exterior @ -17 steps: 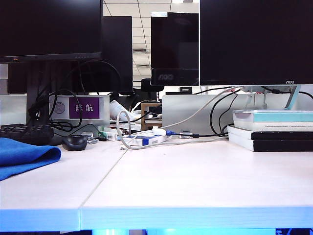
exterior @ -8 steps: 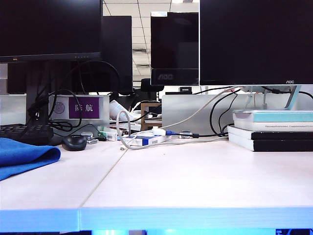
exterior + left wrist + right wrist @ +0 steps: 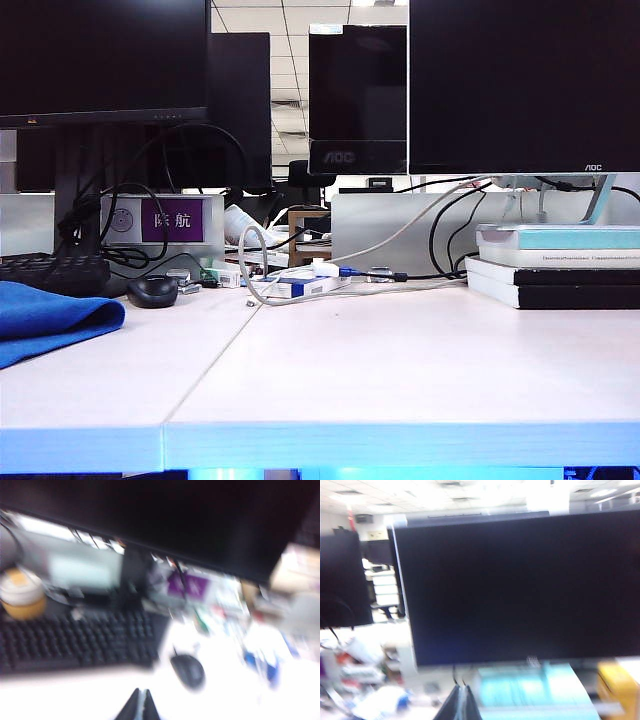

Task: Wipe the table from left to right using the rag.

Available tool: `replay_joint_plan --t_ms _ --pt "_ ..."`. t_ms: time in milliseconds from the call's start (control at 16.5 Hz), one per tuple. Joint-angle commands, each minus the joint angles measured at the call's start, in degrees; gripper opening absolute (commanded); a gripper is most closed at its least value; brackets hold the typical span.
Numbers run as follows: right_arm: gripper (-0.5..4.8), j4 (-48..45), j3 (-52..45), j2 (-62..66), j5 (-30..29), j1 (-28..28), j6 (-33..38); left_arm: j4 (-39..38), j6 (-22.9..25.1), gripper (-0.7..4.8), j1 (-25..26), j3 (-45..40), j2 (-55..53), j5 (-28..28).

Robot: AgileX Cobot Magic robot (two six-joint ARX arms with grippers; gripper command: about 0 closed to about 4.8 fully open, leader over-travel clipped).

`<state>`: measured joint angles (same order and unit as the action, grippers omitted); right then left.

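The rag point(image 3: 50, 318) is seen at the far left of the table point(image 3: 400, 370), not yet touched. The left gripper point(image 3: 139, 705) and right gripper point(image 3: 461, 700), both above the desk, are pinched shut on nothing. The left jaws should be opened before the rag's thick fold is grabbed.

Soft cloth rag point(image 3: 45, 320), smooth matt table point(image 3: 400, 360)

Counts, exterior view: one table point(image 3: 400, 380), two panels meeting at one seam. One rag point(image 3: 45, 318), blue, at the left edge. One keyboard point(image 3: 50, 272). One mouse point(image 3: 153, 290). One purple sign point(image 3: 172, 219). Monitors: four dark screens visible. Books stacked at right: three, possibly more.

Wrist views: two grippers, left gripper point(image 3: 139, 706) and right gripper point(image 3: 460, 700), each with tips pressed together.
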<state>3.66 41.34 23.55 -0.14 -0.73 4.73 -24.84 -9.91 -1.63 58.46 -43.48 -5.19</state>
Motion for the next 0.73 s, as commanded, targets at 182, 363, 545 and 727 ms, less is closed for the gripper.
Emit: replay_joint_plan --t_ms 182,363,545,727 --pt "-0.01 11.0 26.4 20.3 -23.7 -0.1 1.0 -17.4 1.1 -0.05 -0.2 11.2 -11.3 9.1" --pt "-0.01 14.3 34.8 28.4 -34.7 -1.3 1.0 -23.2 3.5 -0.05 -0.2 11.2 -14.8 9.2" --pt "-0.01 16.6 36.6 31.4 -37.0 -9.4 -3.4 -24.4 3.9 -0.05 -0.2 11.2 -18.1 11.0" --pt "-0.01 20.9 36.6 32.8 -27.9 -24.7 -3.9 -23.9 3.9 -0.05 -0.2 11.2 -21.8 11.0"
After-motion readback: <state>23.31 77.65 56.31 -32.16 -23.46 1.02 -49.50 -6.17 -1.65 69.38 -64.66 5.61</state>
